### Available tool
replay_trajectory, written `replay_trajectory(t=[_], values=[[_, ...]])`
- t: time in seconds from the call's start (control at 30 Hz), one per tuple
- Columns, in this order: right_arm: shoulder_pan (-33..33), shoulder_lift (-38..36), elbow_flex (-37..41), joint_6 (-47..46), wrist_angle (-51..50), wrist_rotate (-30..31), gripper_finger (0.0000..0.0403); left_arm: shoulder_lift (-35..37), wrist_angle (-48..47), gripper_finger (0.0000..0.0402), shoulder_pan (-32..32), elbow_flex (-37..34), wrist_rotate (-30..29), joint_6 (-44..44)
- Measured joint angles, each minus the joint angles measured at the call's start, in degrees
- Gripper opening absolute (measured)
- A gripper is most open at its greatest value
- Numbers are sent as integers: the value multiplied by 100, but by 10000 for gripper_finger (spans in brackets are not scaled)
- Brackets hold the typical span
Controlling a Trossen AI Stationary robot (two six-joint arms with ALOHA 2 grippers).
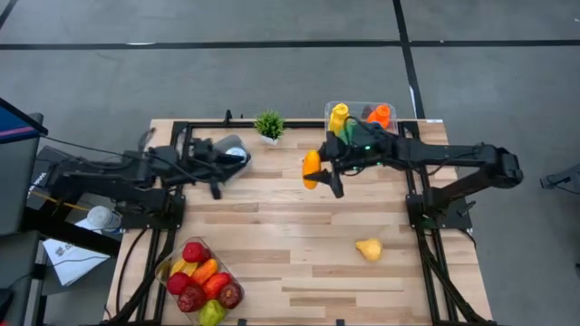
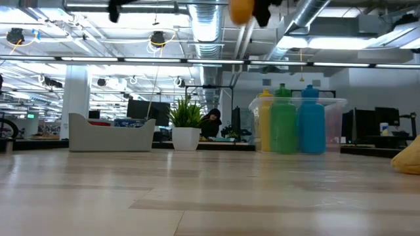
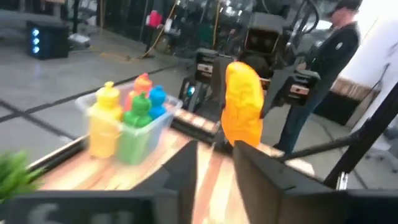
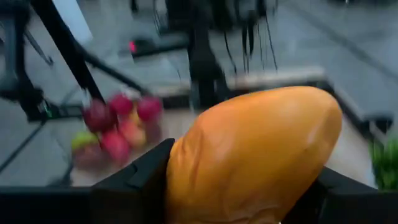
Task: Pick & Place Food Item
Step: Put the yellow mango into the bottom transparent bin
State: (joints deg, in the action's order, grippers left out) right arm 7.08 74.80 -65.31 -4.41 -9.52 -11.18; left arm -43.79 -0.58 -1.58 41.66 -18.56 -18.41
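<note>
The left gripper [image 1: 220,170] hovers over the table [image 1: 272,244] at about ten o'clock, fingers apart and empty. A box of fruit [image 1: 201,281] sits at seven o'clock. Near centre, toward twelve o'clock, the right gripper [image 1: 324,169] is clamped on an orange mango [image 1: 311,168], held well above the wood. A bin of bottles [image 1: 361,117] stands at one o'clock; a yellow pear [image 1: 369,248] lies at four o'clock.

potted plant [image 1: 268,124] by the back edge; person [image 3: 325,59], perhaps standing, beyond.

R gripper [image 1: 319,172] clamped, raised
</note>
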Motion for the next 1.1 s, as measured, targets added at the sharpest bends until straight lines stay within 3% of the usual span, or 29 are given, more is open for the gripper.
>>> replay_trajectory(t=[0.3, 0.47, 0.67, 1.1], values=[[25, 191, 5, -322, 1324, 74, 228, -1920, 2291, 251, 4, -194, 381, 11], [21, 584, 1, -361, 1704, 68, 224, -2838, 3359, 305, 4, -194, 386, -6], [23, 890, -4, -458, 1827, -7, 227, -3228, 3566, 325, 92, -196, 486, -514], [12, 1082, 1, -419, 2243, -105, 229, -3104, 3685, 312, 334, -189, 1469, -1041]])
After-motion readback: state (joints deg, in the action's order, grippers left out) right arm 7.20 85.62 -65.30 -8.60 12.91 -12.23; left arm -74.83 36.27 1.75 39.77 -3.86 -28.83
